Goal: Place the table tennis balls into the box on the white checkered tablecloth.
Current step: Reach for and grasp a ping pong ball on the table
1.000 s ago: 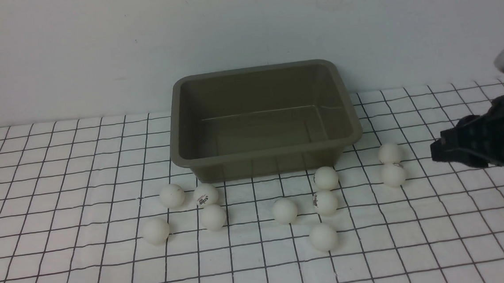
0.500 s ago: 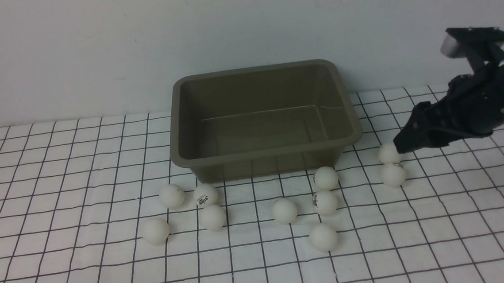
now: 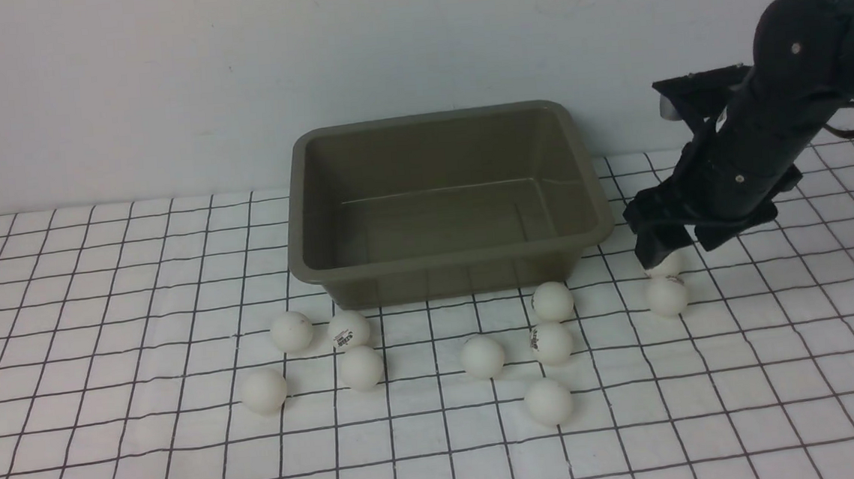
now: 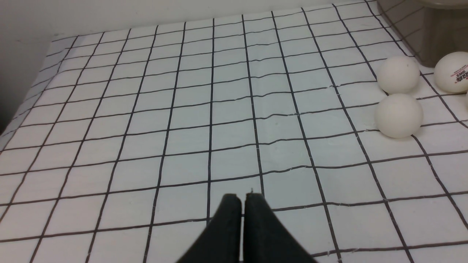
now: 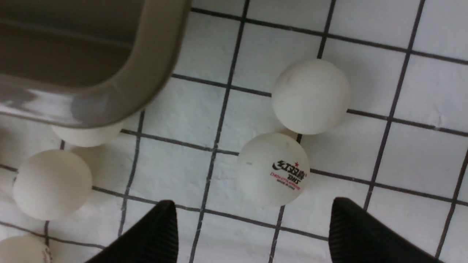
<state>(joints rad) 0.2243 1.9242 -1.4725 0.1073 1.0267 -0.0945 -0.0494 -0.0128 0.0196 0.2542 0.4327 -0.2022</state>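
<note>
The olive-grey box [image 3: 444, 264] stands empty at the back of the white checkered tablecloth [image 3: 101, 307]. Several white table tennis balls [image 3: 483, 356] lie on the cloth in front of it. My right gripper [image 3: 679, 248] hangs open over the two rightmost balls, by the box's front right corner. It partly hides the farther ball [image 3: 671, 266]; the nearer ball [image 3: 667, 295] shows whole. In the right wrist view, the open gripper [image 5: 253, 203] has a logo ball [image 5: 273, 168] just ahead of its gap and a plain ball [image 5: 310, 96] beyond. My left gripper [image 4: 243, 197] is shut and empty over bare cloth.
A plain white wall rises right behind the box. The left wrist view shows three balls [image 4: 399, 115] off to one side near the box's corner [image 4: 435, 40]. The cloth's edge [image 4: 22, 106] drops off by the wall on the far left.
My right arm has swung in from the right edge toward the box's front right corner, over the two rightmost balls, and its jaws have opened wide. No ball has moved.
</note>
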